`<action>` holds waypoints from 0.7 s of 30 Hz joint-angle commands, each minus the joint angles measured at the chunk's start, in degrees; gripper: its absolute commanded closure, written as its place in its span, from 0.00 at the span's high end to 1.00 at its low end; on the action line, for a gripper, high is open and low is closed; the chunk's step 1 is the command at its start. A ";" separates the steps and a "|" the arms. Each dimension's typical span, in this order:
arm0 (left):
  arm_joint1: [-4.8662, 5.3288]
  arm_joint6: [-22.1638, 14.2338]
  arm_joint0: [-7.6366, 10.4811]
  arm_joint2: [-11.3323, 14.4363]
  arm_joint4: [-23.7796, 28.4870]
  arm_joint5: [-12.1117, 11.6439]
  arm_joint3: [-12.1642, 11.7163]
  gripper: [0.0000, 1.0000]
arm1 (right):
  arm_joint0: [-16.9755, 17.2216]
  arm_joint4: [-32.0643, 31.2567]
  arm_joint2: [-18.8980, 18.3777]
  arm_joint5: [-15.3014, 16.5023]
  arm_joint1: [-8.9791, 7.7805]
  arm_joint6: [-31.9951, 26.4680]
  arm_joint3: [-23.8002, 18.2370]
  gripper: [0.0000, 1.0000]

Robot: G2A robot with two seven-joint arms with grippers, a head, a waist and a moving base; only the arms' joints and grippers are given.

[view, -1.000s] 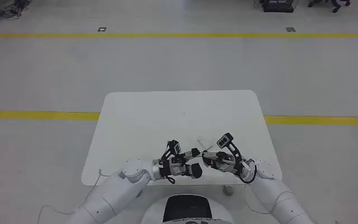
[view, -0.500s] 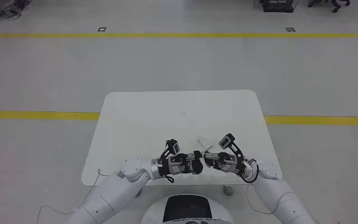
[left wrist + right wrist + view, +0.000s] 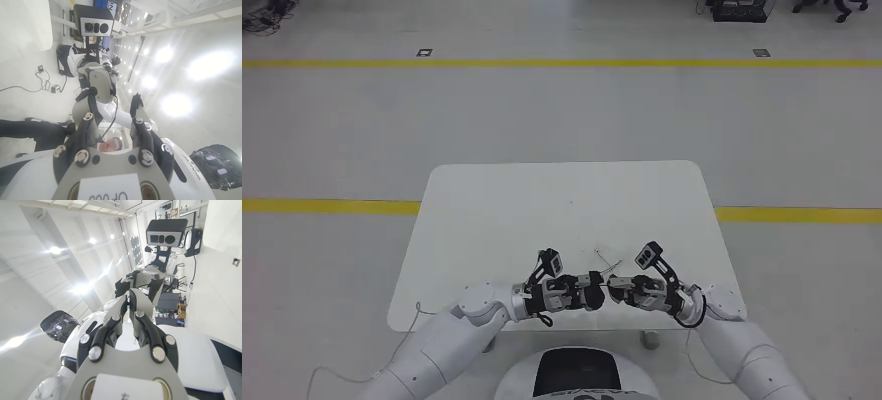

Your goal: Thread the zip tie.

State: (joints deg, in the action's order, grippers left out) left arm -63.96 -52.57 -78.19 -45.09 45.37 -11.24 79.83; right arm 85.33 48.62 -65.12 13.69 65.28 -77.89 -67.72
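Table [image 3: 492, 220]: left claw [image 3: 594, 290] faces right claw [image 3: 612, 287] just inside near edge.

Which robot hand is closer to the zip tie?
Right, by a little. The right gripper is shut on the zip tie; the left gripper, opposite, is slightly farther off.

Robotics test lab in a large open hall. Evidence: pale polished floor [image 3: 562, 120] marked with 2 yellow lane lines [image 3: 542, 63], 2 recessed floor sockets [image 3: 424, 52], 1 white work table [image 3: 562, 200]; high white ceiling [image 3: 198, 41] with rows of round lights [image 3: 146, 51] and exposed roof beams [image 3: 105, 206]. Also present: 1 dotted calibration board [image 3: 136, 248], 1 power adapter [image 3: 54, 88] with trailing cables [image 3: 19, 88] on the floor, dark shelving [image 3: 170, 311] stocked with boxes and gear along a far wall.
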 commanded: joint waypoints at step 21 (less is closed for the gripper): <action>0.66 0.61 0.15 -0.21 -5.73 -1.05 1.75 0.27 | 0.54 -7.35 -1.21 -2.99 -1.49 -0.41 -0.66 0.00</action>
State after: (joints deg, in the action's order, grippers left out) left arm -63.34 -51.82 -77.99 -45.30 39.90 -12.20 81.41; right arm 85.84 41.48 -66.39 10.72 63.81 -78.47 -68.32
